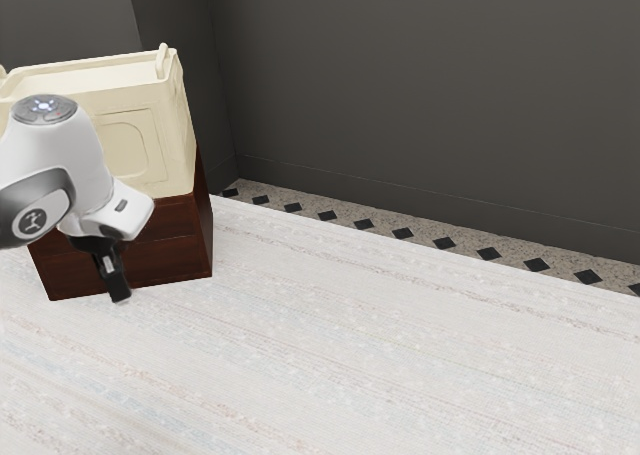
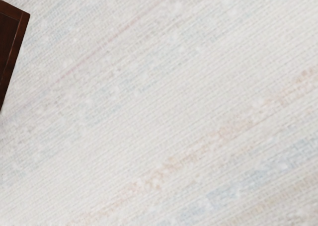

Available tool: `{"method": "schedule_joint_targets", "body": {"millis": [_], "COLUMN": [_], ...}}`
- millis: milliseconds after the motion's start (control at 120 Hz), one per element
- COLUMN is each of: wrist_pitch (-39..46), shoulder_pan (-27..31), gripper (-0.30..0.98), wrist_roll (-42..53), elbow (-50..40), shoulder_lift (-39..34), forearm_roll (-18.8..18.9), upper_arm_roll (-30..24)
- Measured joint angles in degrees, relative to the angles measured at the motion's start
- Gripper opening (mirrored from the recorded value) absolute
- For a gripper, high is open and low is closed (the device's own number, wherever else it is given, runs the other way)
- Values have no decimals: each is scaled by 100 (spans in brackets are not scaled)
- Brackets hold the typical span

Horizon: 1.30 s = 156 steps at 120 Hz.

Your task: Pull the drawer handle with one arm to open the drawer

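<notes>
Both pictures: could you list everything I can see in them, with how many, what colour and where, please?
cream box: one, cream, on top of the cabinet
cabinet: one, dark reddish brown, under the box at the exterior view's left; a corner of it shows in the wrist view
striped tabletop: one, whitish with faint coloured stripes, under the cabinet
walls: at least two, dark grey, behind, meeting in a corner
skirting: dark grey, along the wall's foot
floor strip: one, speckled beige with a row of black diamonds, between tabletop and wall
arm: one, white and grey, at the exterior view's left
gripper: one, black, at the arm's lower end
</notes>
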Motion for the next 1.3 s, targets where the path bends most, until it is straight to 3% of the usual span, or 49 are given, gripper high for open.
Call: {"method": "schedule_joint_targets", "body": {"millis": [108, 275, 600, 833, 1033, 1158, 1300], "wrist_pitch": [579, 1590, 2745, 2698, 1932, 1965, 2203], "shoulder_pan": [571, 830, 1378, 2062, 2124, 2111, 2104], "gripper": [69, 69, 68, 69, 69, 69, 69], "wrist_roll": [198, 437, 754, 1425, 1687, 2010, 2468], "elbow": [17, 179, 370, 814, 807, 812, 905], "shoulder_lift": [439, 1284, 1782, 1905, 1881, 1943, 2174], "forearm_roll": [1, -18, -87, -214, -344, 236, 554], "upper_arm_roll": [1, -6, -24, -32, -62, -167, -176]}}
